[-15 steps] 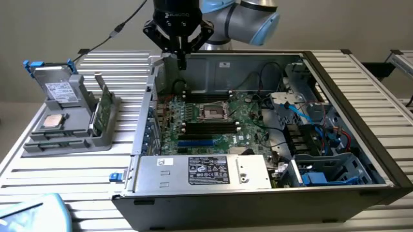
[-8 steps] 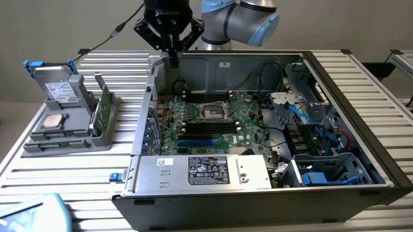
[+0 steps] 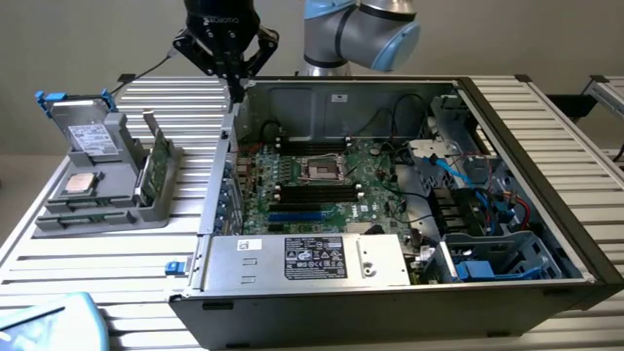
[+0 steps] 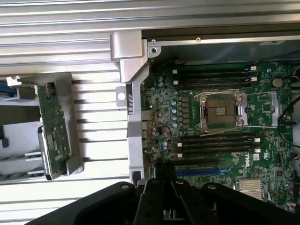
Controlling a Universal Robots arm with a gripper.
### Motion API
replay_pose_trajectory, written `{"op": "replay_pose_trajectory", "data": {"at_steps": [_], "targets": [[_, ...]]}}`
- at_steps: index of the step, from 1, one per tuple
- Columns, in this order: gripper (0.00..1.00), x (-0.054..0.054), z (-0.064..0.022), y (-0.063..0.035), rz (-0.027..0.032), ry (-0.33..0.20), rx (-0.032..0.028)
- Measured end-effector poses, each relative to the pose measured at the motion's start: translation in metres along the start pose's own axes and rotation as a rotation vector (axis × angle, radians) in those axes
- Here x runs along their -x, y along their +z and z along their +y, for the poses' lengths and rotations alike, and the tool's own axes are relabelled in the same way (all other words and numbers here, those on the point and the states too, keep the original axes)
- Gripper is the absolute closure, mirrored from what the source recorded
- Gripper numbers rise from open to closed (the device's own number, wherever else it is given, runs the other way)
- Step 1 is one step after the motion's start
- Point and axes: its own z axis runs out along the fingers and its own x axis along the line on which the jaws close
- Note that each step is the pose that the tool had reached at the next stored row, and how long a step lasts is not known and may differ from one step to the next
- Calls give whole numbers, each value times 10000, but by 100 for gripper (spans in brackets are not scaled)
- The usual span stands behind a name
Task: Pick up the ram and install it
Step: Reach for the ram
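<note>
Ribbed alu table [image 3: 98, 256], open PC case [image 3: 546, 183] lying on it, grey tray [image 3: 88, 219] just beside case on exterior view's left.

- Gripper [image 3: 234, 82]: fingers pinched together, empty. Hangs over case's rear corner on the tray side, well above everything.
- Ram [image 3: 156, 159]: stands on edge in tray, upright, apart from gripper. Untouched.
- Mobo slots [image 3: 312, 194] either side of CPU socket [image 3: 324, 170]; whether free, can't tell.

Risks (judgement):
- Closed fingers coming down on ram edge would knock it over or out of tray.
- Thin stick: off-centre pinch → twists in grip, goes skew into slot.
- Case wall sits betw. tray and slots; low carry could clip it.
</note>
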Motion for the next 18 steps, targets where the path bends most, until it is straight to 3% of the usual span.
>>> {"op": "replay_pose_trajectory", "data": {"at_steps": [18], "targets": [[89,-720,-30,47,328,0,-24]]}}
